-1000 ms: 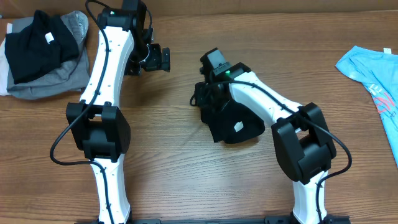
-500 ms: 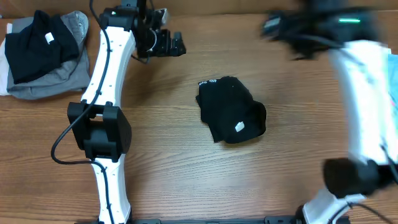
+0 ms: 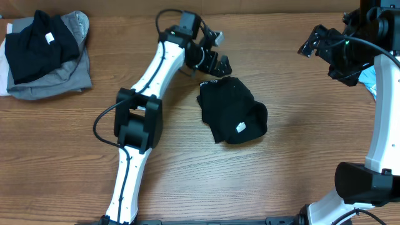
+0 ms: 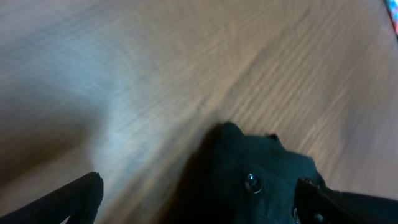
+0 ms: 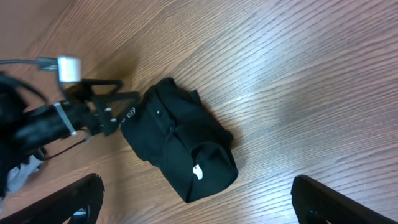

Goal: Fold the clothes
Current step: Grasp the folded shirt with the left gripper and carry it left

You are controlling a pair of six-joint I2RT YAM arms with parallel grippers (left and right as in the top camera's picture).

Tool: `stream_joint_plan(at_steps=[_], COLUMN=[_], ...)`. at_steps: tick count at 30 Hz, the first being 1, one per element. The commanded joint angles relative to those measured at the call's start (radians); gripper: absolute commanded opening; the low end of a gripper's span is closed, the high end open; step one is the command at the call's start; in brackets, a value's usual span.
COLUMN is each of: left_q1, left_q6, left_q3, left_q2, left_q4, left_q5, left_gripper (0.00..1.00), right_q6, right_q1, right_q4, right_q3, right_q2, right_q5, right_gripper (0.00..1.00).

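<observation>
A folded black garment (image 3: 232, 111) with a small white tag lies in the middle of the table; it also shows in the right wrist view (image 5: 180, 146). My left gripper (image 3: 220, 53) hangs open just beyond the garment's far left corner. In the left wrist view the garment's edge (image 4: 261, 180) with a small button lies between the spread fingers (image 4: 81, 194), which touch nothing. My right gripper (image 3: 312, 42) is raised at the far right, open and empty, well away from the garment.
A stack of folded black and grey clothes (image 3: 44, 53) sits at the far left corner. A light blue garment (image 3: 370, 86) lies at the right edge, mostly hidden behind the right arm. Bare wooden tabletop (image 3: 187, 175) surrounds the black garment.
The right gripper opened, released the black garment and swung up to the far right. The left arm swept right from the far left to the garment's far corner.
</observation>
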Motion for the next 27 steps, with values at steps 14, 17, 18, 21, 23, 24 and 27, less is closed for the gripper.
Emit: stream_joint_plan(at_steps=[14,17,18,21,23,24,27], left_q1=[-0.023,-0.025,-0.024,-0.008,0.008,0.014,0.024], left_q6=[0.26,0.291,0.29,0.269,0.209,0.2,0.2], left_q3=[-0.003,-0.003,-0.003,-0.003,-0.003,-0.003,-0.003], left_q2=[0.036,0.036,0.036,0.036,0.036,0.036,0.036], left_q4=[-0.446,-0.532,-0.549,-0.589,-0.599,-0.599,-0.589], left_q5=[0.153,0.153,0.153,0.159,0.225,0.278,0.507], left_gripper=[0.9,0.44,0.33,0.04,0.04,0.04,0.04], right_q6=[-0.036,-0.04,-0.04,-0.04,-0.04,-0.04,-0.04], right_q1=[0.01,0.01,0.01,0.01,0.01,0.01,0.01], right_q4=[-0.003,-0.005,-0.004,-0.005,-0.005,-0.005,-0.005], right_q3=[0.003,0.003,0.003,0.002,0.002,0.002,0.002], right_q2=[-0.009,-0.009,-0.009,-0.009,-0.009,-0.009,-0.009], right_q5=[-0.011,-0.011,-0.011,-0.011,-0.011,-0.011,-0.011], right_gripper=[1.0,1.0,1.0,1.0,1.0,1.0,1.0])
